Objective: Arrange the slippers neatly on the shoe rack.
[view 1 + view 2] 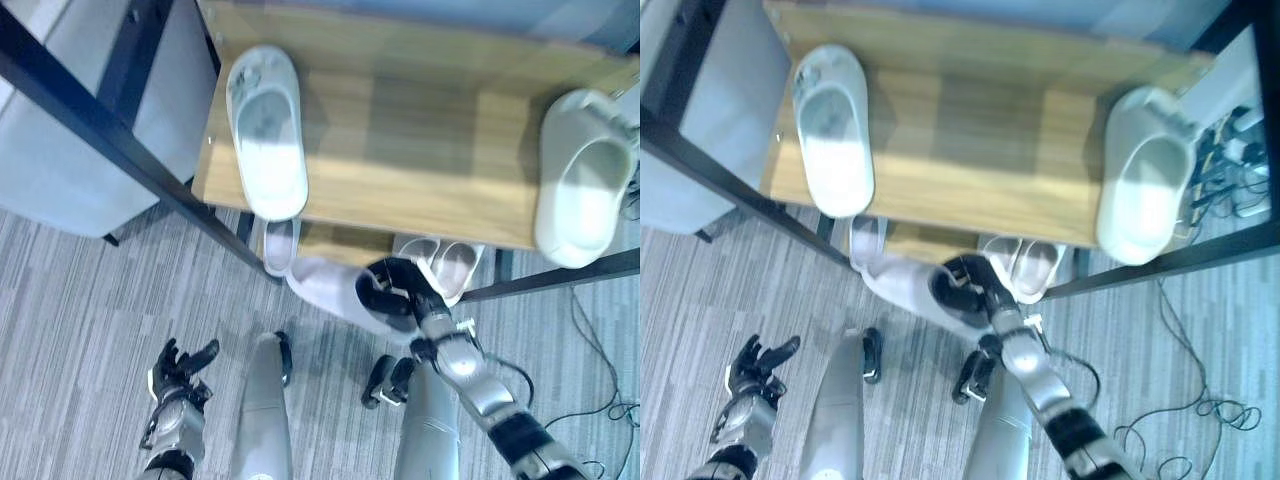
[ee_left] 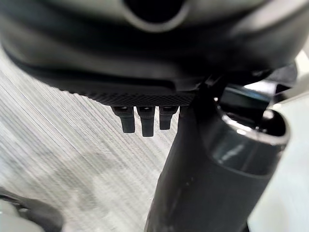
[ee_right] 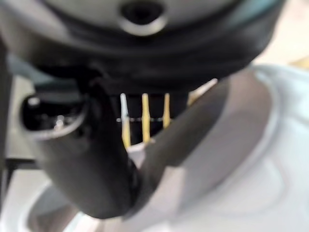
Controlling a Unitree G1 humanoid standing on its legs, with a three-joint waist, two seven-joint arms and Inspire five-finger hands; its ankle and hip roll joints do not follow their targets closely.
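Note:
The shoe rack's wooden top shelf [image 1: 420,130] carries two white slippers, one at its left [image 1: 267,130] and one at its right end [image 1: 583,180]. Below its front edge my right hand [image 1: 395,290] is shut on the rim of a pale slipper [image 1: 320,283], held at the height of the lower shelf. In the right wrist view the thumb [image 3: 91,159] pinches that slipper's [image 3: 231,159] edge against the fingers. More pale slippers [image 1: 452,266] lie on the lower shelf, partly hidden by the top one. My left hand [image 1: 180,375] hangs open low over the floor, holding nothing.
A black frame bar [image 1: 120,150] runs diagonally at the left, in front of a grey cabinet [image 1: 60,170]. Another dark bar [image 1: 560,275] crosses at the right. Grey striped carpet [image 1: 80,300] covers the floor. Plugs and cables [image 1: 1240,150] lie right of the rack.

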